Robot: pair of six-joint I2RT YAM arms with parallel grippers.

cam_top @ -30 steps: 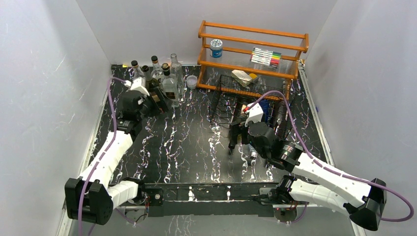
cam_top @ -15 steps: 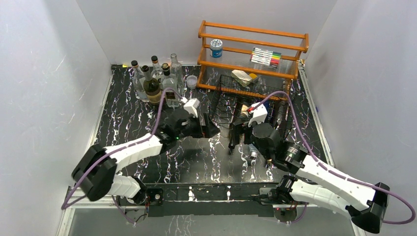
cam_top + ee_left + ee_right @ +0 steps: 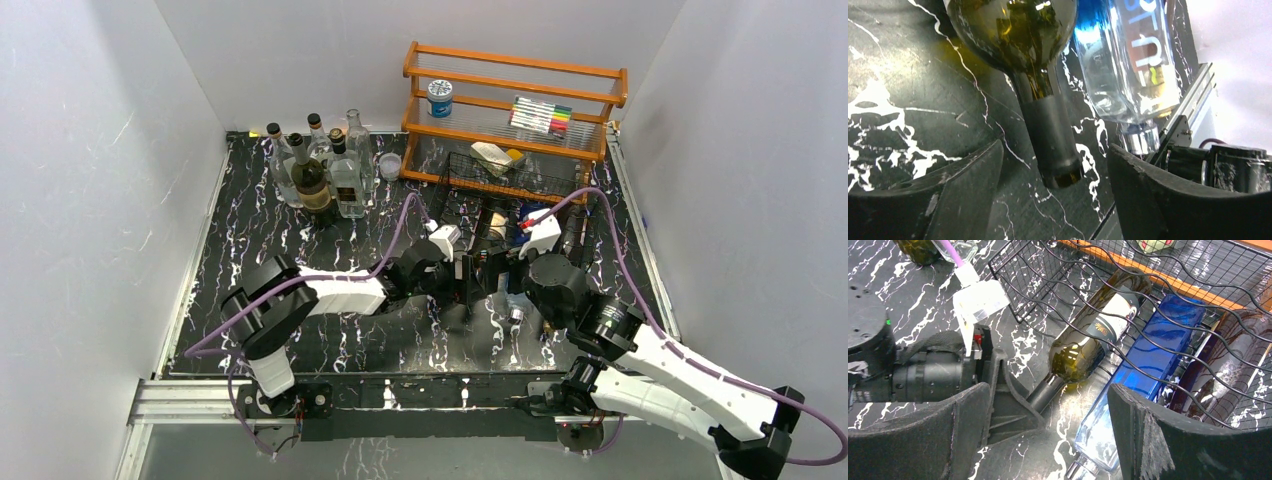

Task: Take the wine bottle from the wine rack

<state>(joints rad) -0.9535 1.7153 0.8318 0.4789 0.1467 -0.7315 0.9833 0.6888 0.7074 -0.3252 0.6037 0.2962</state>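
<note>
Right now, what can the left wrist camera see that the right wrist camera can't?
Only the left wrist view shows the very end of the wine bottle's neck. It sits inside the open left gripper, with a gap on each side.

Only the right wrist view shows the wine rack wires, the bottle's white label, a dark bottle further over and the orange shelf.

Both show the green wine bottle, the blue bottle beside it and the marble table.

Two arms of white links (image 3: 345, 293), black joints (image 3: 557, 290), purple cables (image 3: 953, 254), matte black gripper fingers (image 3: 1168, 440)
</note>
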